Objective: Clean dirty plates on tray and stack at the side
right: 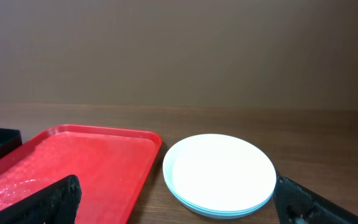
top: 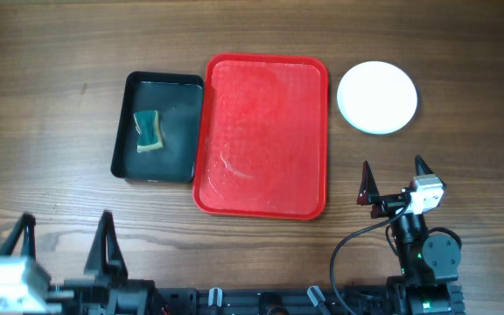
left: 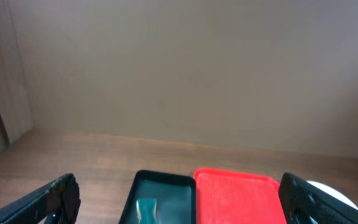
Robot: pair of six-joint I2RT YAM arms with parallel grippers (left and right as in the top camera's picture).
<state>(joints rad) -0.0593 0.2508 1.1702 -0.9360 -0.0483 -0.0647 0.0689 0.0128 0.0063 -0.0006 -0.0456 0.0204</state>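
Observation:
The plates (top: 377,97) stand in one stack on the table to the right of the red tray (top: 263,136), the white one on top; light blue rims show beneath it in the right wrist view (right: 220,175). The red tray (right: 73,165) holds no plates and its surface looks wet. It also shows in the left wrist view (left: 238,196). My right gripper (top: 393,181) is open and empty, near the table's front edge, below the stack. My left gripper (top: 64,241) is open and empty at the front left.
A smaller black tray (top: 157,128) with a green sponge (top: 150,129) and some water sits just left of the red tray. It shows in the left wrist view (left: 161,196) too. A plain wall stands behind the table.

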